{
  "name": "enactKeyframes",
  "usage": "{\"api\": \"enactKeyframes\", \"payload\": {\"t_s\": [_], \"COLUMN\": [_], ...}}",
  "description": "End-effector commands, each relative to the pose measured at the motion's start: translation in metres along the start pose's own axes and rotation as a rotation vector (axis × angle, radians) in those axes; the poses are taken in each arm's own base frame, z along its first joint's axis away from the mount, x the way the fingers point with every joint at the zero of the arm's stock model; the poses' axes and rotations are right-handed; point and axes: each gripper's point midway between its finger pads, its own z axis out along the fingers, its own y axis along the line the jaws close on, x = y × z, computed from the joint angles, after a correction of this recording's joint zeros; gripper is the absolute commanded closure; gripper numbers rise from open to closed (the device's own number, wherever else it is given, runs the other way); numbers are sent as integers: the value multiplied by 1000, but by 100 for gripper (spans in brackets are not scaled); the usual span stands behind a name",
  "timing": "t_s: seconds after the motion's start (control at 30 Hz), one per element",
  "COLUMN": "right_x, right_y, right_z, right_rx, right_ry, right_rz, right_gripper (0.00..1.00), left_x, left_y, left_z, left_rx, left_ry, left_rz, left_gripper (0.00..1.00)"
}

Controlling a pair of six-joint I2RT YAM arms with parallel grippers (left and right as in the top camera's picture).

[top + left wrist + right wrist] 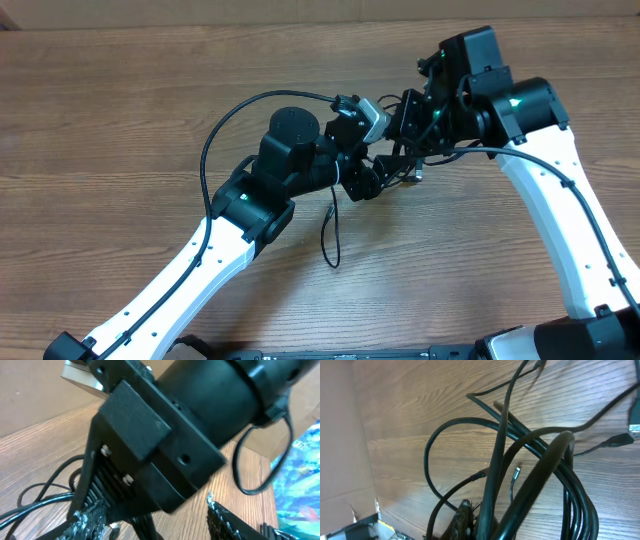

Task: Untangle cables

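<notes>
Only right wrist shows me cables point(542, 467) bunched in the right gripper point(470, 522), apparently pinched; left gripper point(157, 520) spread just beside it.

Thin black cables point(540, 467), glossy and flexible, bunched into a tight tangle over the wooden table point(120, 120), a little right of its middle. Crossing and overlapping in several wide arcs, with one small dark plug end out at the right edge of the right wrist view and a silver-tipped end lying among the loops. From the left side of the tangle, a single slim strand point(326, 232) trailing toward the near edge and curling back in a narrow loop.
</notes>
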Motion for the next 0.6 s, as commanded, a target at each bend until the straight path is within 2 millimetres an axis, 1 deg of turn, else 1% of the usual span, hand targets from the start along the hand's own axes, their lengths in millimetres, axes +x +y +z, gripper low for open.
{"api": "enactKeyframes", "payload": {"t_s": [0.0, 0.2, 0.33, 0.57], "right_x": [2, 4, 4, 6], "right_y": [18, 25, 34, 49], "right_z": [-10, -9, -10, -12], "right_rx": [-42, -60, -108, -184], "right_ry": [-24, -22, -12, 3], "right_rz": [-47, -65, -76, -95], "right_gripper": [96, 96, 96, 96], "left_x": [1, 9, 10, 13], "left_y": [0, 1, 0, -14], "left_z": [2, 1, 1, 6], "left_rx": [-2, -5, -1, 26], "left_ry": [8, 39, 46, 55], "left_rz": [18, -1, -5, 6], "left_gripper": [37, 37, 37, 37]}}
